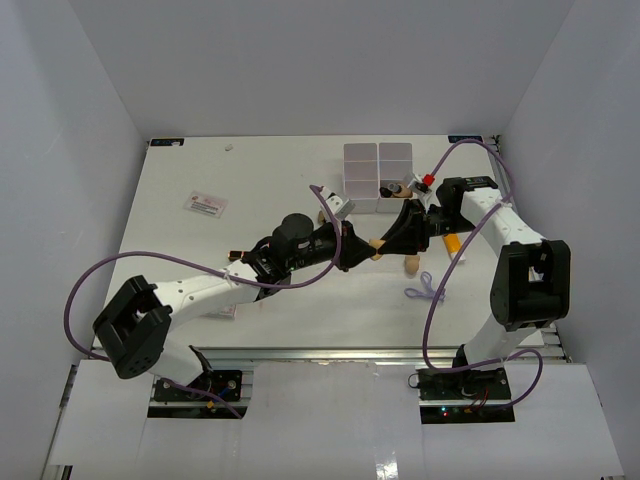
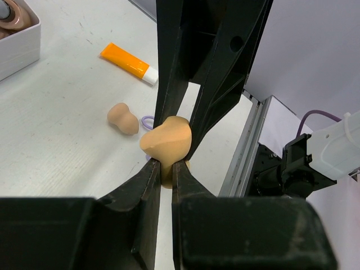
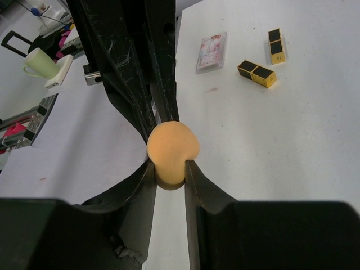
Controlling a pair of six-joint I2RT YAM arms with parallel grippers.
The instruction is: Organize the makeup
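Black-and-gold pieces point(image 3: 257, 73): two lie flat on the left part of the table point(image 1: 250, 170), beside a pink packet point(image 3: 212, 52). The right wrist view shows them beyond the meeting point of the grippers.
Left arm: it runs from its base at the near-left corner diagonally up and to the right. It is stretched high over the table, with the wrist at mid-table.
Left gripper point(image 2: 167, 167): narrow, with both fingers pinched on the slim lower end of the tan sponge point(image 2: 166, 142).
Tan sponge: it is off the table at mid-table, just in front of the white box point(image 1: 378, 178), caught between the two grippers, which meet nose to nose. Its rounded end bulges past each pair of fingertips.
Right gripper point(image 3: 170, 171): a little wider than the left and clamped on the sides of the same sponge. In the left wrist view its fingers point(image 2: 174, 84) come down from above and touch the sponge on both flanks.
Second sponge point(image 2: 124, 118): it lies on the table toward the near side of the grippers, apart from both.
Purple loop point(image 2: 147, 121): on the table near the second sponge, partly hidden in the left wrist view.
Orange-white tube point(image 2: 128, 63): flat on the table beside the right forearm.
Right arm: it rises from its base at the near right with the elbow folded. The forearm is turned leftward, so its wrist faces the left one.
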